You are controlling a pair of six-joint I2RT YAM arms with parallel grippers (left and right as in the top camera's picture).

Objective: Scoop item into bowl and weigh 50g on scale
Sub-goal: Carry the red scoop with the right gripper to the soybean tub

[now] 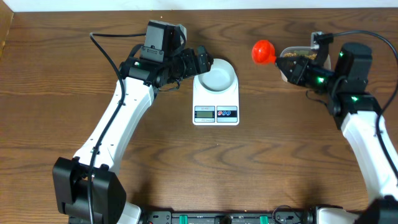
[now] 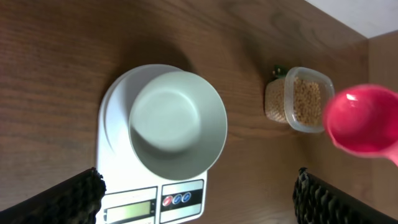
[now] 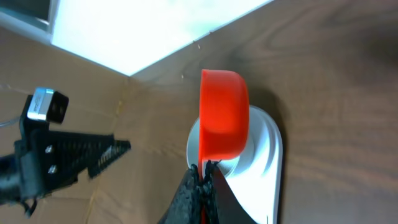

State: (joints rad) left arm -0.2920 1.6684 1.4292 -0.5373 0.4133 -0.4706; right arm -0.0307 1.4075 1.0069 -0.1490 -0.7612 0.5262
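Upper right of overhead frame: beans (image 2: 306, 99) in clear tub (image 2: 309, 70); none in bowl (image 2: 177, 121) on scale (image 1: 205, 94), centre. Beans judged light, hard, prone to roll; take by scoop (image 1: 263, 51), kept level. Right gripper (image 3: 202, 174) jaws clamped on scoop handle. Left gripper (image 1: 205, 61) jaws spread, empty, beside bowl. Scale display unreadable; no legible writing.

Setting: robotics lab bench. Evidence: wood-grain table (image 1: 280, 168); white left arm (image 1: 118, 124) based at 7 o'clock, white right arm (image 1: 370, 143) at 5 o'clock; brown board panel (image 3: 74, 81) beside the table.
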